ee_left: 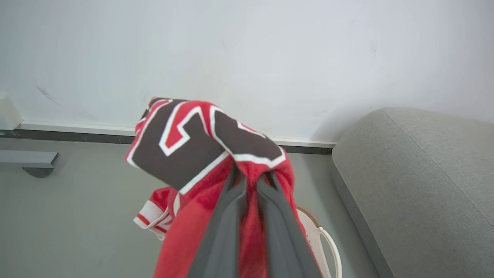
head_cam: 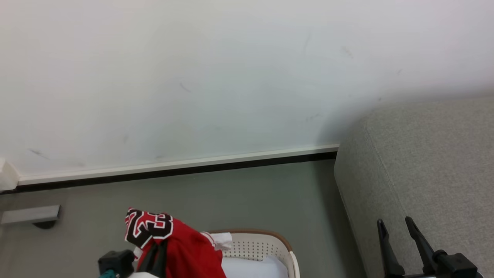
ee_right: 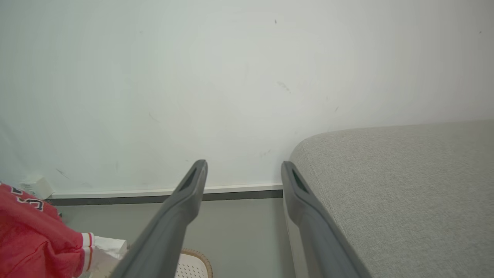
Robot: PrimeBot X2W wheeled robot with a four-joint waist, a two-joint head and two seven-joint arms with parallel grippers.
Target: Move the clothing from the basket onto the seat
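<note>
My left gripper (ee_left: 251, 178) is clenched on the jersey (ee_left: 200, 143) at the centre of the left wrist frame. The fabric bunches over my fingertips with the "23" folded on top, and the rest hangs out past the bottom edge. In the head frame the jersey hangs at the lower left, above the basket (head_cam: 266, 242) at bottom centre. My right gripper (head_cam: 393, 223), at the lower right, is spread wide with nothing in it, in front of the sofa (head_cam: 428, 162) on the right side.

What worries me:

- **Thin grip:** I seem to pinch only a fold, so the weight of the hanging cloth could pull it free on the swing rightward.
- **Snagging:** a trailing hem might catch the basket's rim and tip or drag it.
- **Stray cloth:** a white cloth (head_cam: 223, 240) sits at the jersey's right edge. I cannot tell whether it clings to the jersey or lies in the basket. If it clings, it may fall onto the floor (head_cam: 251, 193) between basket and sofa.
- **Early release:** if I let go over the sofa's rounded edge, the jersey could slide off.
</note>
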